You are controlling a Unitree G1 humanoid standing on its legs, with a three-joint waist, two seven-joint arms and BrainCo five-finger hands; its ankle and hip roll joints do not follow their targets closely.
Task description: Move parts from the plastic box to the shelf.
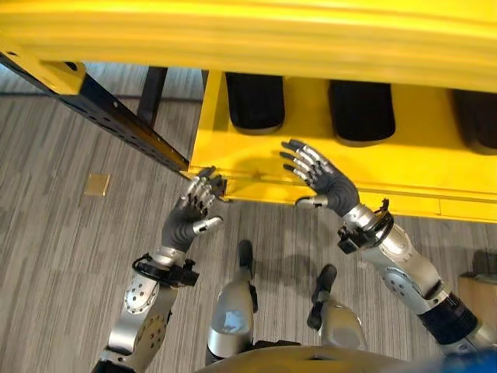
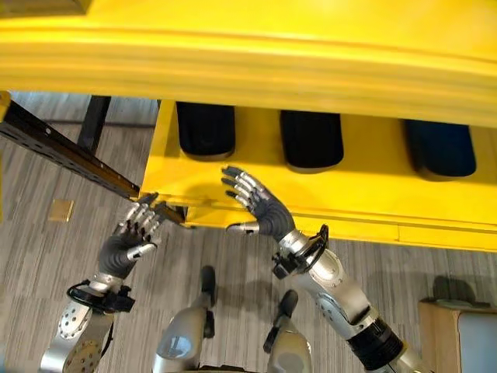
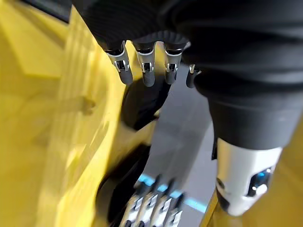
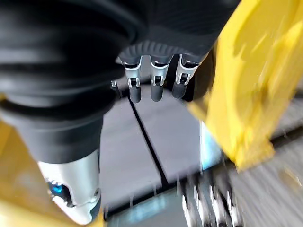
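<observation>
Hands empty as I watched, left hand [image 1: 192,210] at seven o'clock, fingers relaxed by the yellow shelf [image 1: 256,183] corner, right hand [image 1: 322,180] at center, fingers spread over its front edge, three black parts [image 1: 255,101] at twelve o'clock.

An industrial workshop or warehouse setting, shown by a heavy yellow metal shelf [image 1: 311,179] holding a row of black moulded parts [image 1: 361,109], a dark perforated rack upright [image 1: 124,128], and grey striped floor [image 1: 62,256].
</observation>
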